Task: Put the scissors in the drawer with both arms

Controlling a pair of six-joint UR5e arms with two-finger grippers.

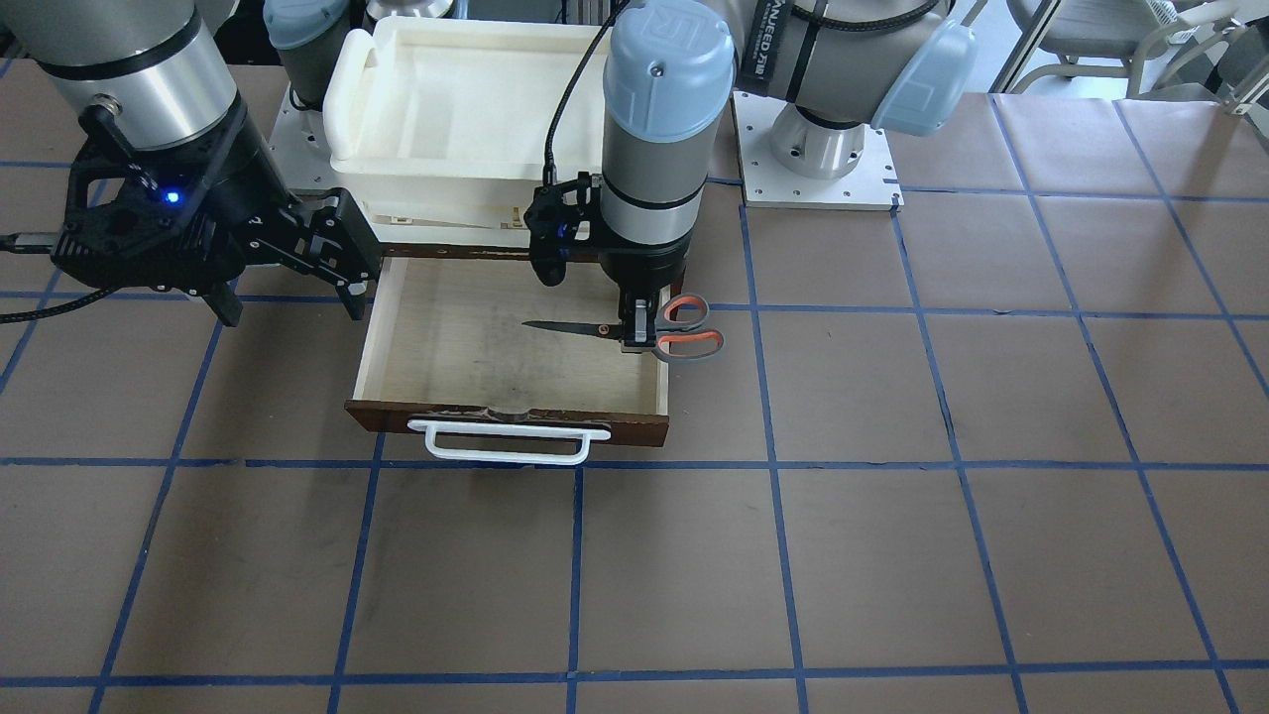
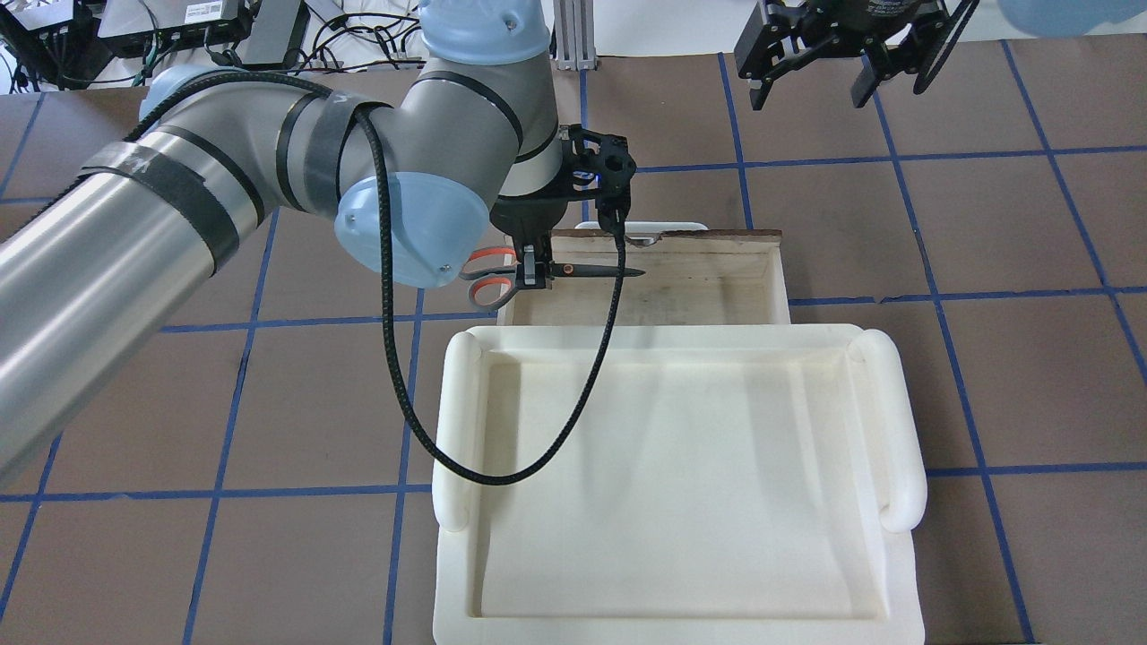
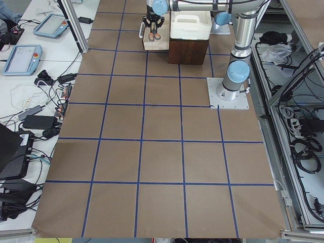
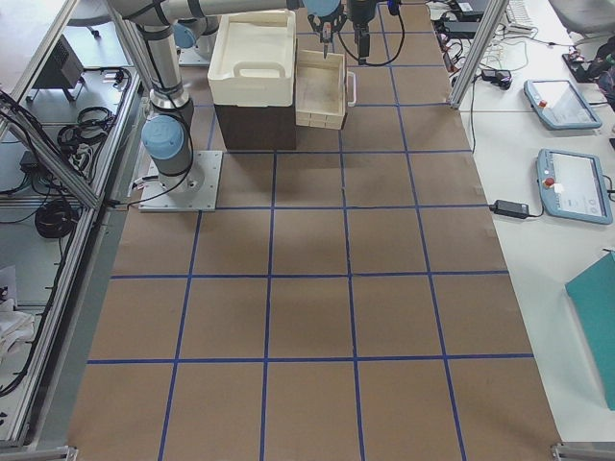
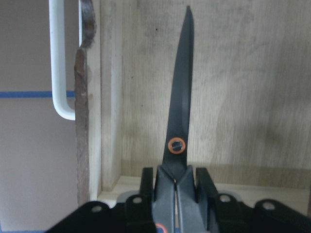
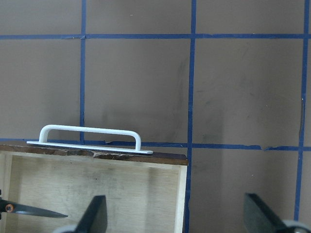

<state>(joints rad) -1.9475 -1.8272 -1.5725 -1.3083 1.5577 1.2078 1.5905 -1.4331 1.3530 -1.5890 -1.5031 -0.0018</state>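
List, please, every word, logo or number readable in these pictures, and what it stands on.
"UR": on the blue joint cap of the left arm.
"ANJEED", roughly: on the black strap round that arm; the rest is blurred.
Labels on the electronics boxes at the overhead view's far edge: too small to read.

Silver-grey arms with light-blue joint caps, black bands and a black cable.

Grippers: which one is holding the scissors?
The left gripper, shut on the scissors over the drawer's side wall. The right gripper is open and holds nothing.
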